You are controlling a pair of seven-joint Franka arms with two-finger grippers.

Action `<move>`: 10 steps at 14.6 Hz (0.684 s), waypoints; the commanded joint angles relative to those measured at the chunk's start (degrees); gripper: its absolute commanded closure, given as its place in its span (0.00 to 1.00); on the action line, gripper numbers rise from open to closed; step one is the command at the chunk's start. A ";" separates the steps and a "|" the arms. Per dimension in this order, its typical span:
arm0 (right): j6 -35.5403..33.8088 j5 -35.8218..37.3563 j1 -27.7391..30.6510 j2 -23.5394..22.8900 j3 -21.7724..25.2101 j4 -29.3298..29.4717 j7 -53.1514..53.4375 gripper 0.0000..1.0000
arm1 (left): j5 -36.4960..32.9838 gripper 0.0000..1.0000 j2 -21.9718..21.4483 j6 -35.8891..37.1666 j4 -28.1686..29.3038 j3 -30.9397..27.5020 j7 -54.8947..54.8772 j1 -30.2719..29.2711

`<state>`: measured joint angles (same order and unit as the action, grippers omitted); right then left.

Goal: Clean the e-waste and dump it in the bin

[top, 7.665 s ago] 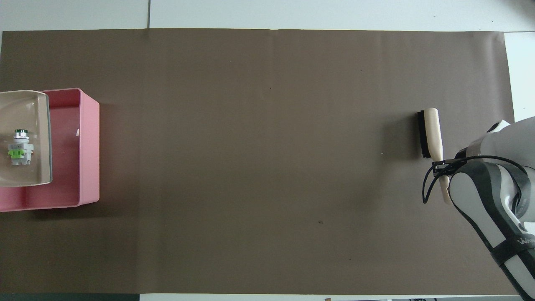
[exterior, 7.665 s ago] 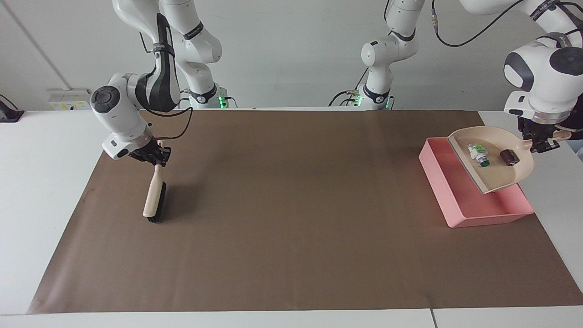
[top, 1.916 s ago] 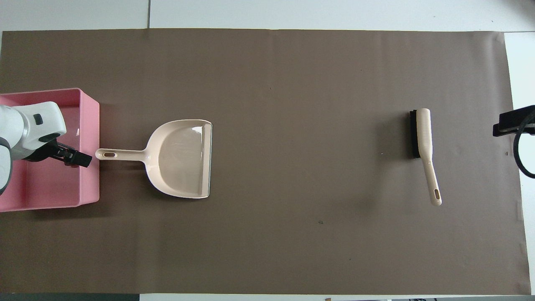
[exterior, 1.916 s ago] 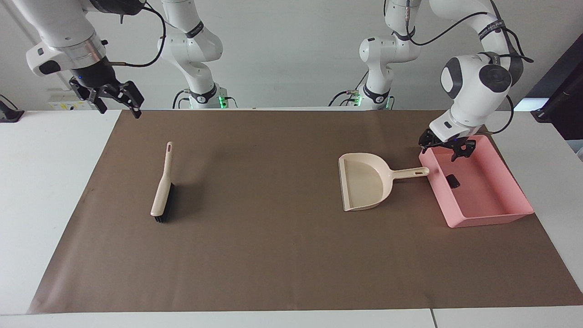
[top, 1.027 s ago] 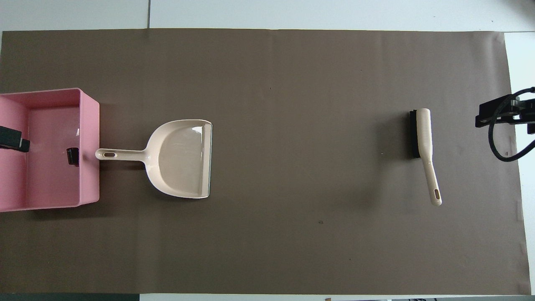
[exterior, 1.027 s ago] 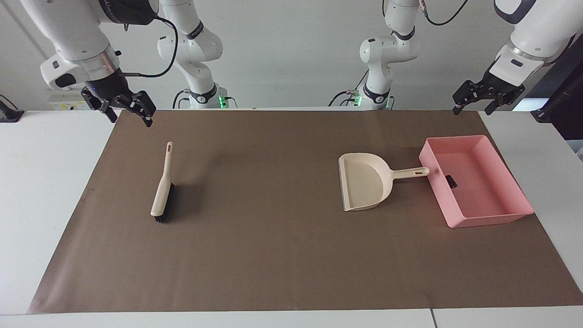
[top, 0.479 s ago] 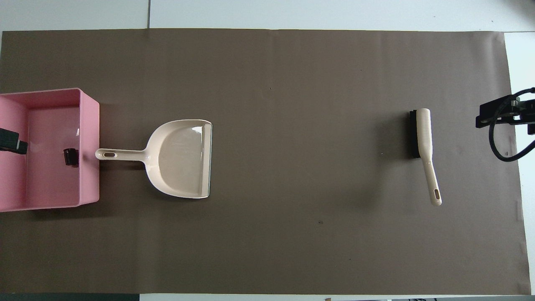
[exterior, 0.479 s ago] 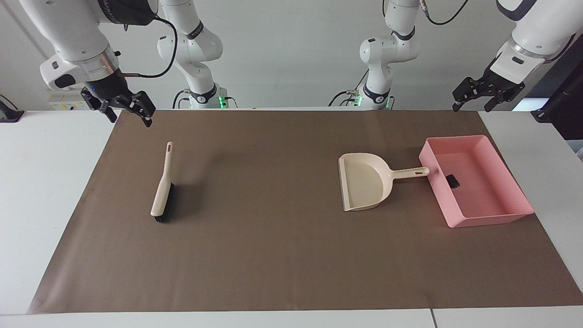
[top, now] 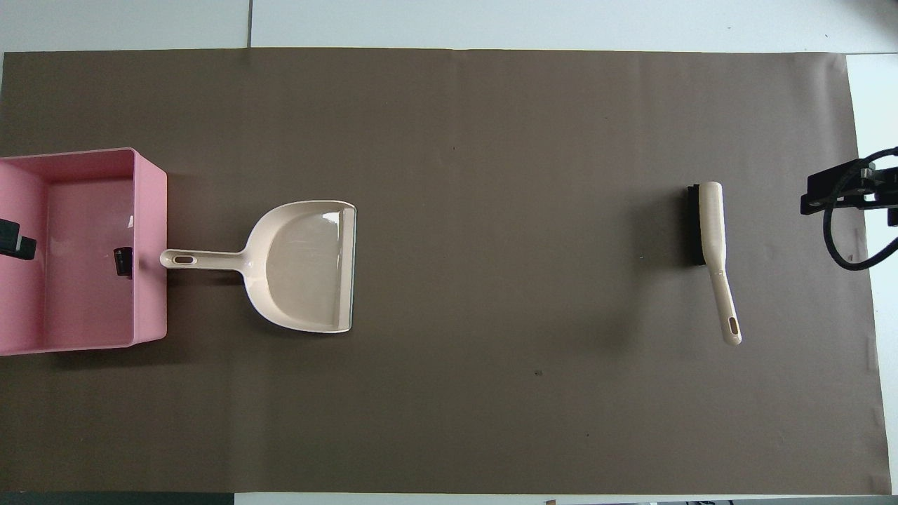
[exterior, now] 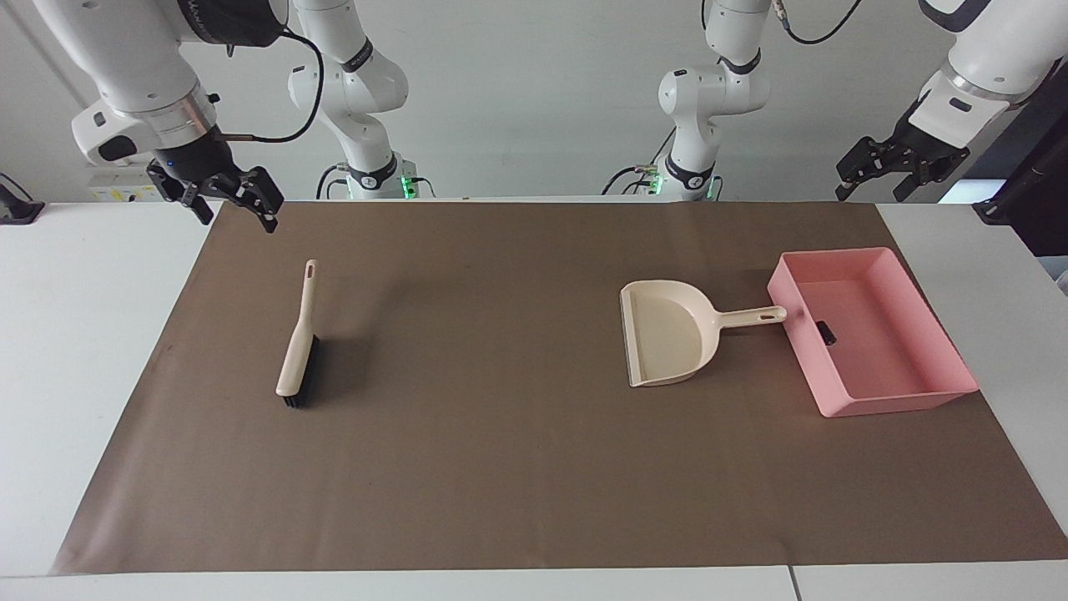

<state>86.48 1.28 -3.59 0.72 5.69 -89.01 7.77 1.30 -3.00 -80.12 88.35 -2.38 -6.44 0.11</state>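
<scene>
My left gripper (exterior: 889, 172) hangs raised over the edge of the brown mat (exterior: 517, 467) at the left arm's end of the table, fingers spread apart and holding nothing. My right gripper (exterior: 227, 198) hangs raised over the mat's edge at the right arm's end, its fingers apart too and empty. Both arms wait, clear of everything below.

The pink bin (exterior: 905, 399) sits on the mat at the left arm's end. Inside it, close against the wall that faces the dustpan, lies a small black block (exterior: 826, 332) of e-waste; in the overhead view it shows as a dark bit (top: 123, 261) just inside that wall. Of the whitish piece with a green end I see no sign; it may sit where the bin's wall or my own fingertip hides it, I cannot tell.

The beige dustpan (exterior: 667, 334) lies flat on the mat just beside the bin, its handle tip reaching the bin's wall and its pan empty. The brush (exterior: 296, 355) lies well apart from it, toward the right arm's end, bristles on the mat and handle pointing toward the robots
</scene>
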 commanded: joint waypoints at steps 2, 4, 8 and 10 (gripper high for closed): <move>-0.35 -0.14 0.51 0.51 -0.24 -0.64 -0.48 0.01 | 0.72 0.02 0.27 1.55 -0.81 -1.13 0.02 1.04; -0.35 -0.14 0.51 0.60 -0.24 -0.64 -0.48 0.01 | 0.72 0.02 0.19 1.46 -0.29 -1.13 0.02 0.94; -0.35 -0.14 0.51 0.51 -0.24 -0.64 -0.48 0.01 | 0.63 0.02 0.19 0.59 -0.11 -1.13 -0.42 1.03; -0.26 -0.14 0.51 0.51 -0.24 -0.64 -0.48 0.01 | 0.72 0.02 0.27 0.06 -0.11 -0.96 -0.77 1.38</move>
<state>86.48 1.28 -3.59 0.72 5.69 -89.02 7.78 1.33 -2.91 -79.90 88.49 -2.77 -6.64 0.59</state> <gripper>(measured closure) 0.004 0.018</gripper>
